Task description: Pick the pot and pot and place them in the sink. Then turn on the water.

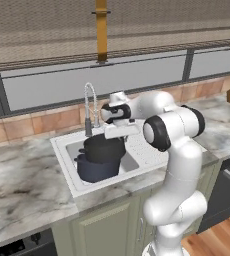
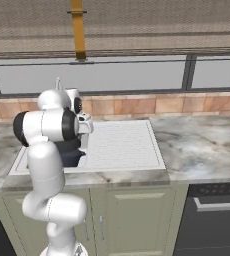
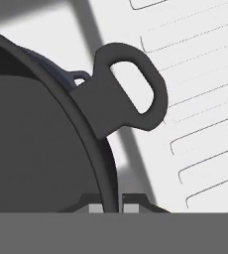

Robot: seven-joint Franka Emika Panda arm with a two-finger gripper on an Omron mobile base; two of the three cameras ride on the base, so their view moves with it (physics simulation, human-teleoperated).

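From the left base view, the white rectangular single-basin sink [image 1: 72, 187] sat in the marbled grey stone counter [image 1: 22, 190], with its tall arched chrome spring faucet [image 1: 89, 107] at the back edge. Inside the basin the deep dark navy-blue pot [image 1: 96, 169] stood on the bottom, and the matte black pot [image 1: 103, 148] sat on top of it, partly nested in its mouth. The white arm's gripper [image 1: 118, 134] reached down to the black pot's right rim, and the ribbed drainboard [image 1: 147, 150] lay just to the right of the pots.

From the right base view, the arm's white body covered most of the basin; a dark part of the pots [image 2: 69, 150] showed beside it, inside the sink [image 2: 17, 162]. The drainboard [image 2: 119, 142] stretched to the right, and pale green cabinet doors [image 2: 132, 215] stood under the counter [image 2: 202, 145].

In the hand view, the black pot [image 3: 31, 144] took up the left side, its loop handle [image 3: 128, 94] jutting out over the drainboard [image 3: 200, 124]. A sliver of the navy-blue pot [image 3: 61, 77] peeked out behind the rim. The gripper [image 3: 109, 206] was clamped on the black pot's thin wall, one fingertip [image 3: 93, 207] inside the rim and the other outside
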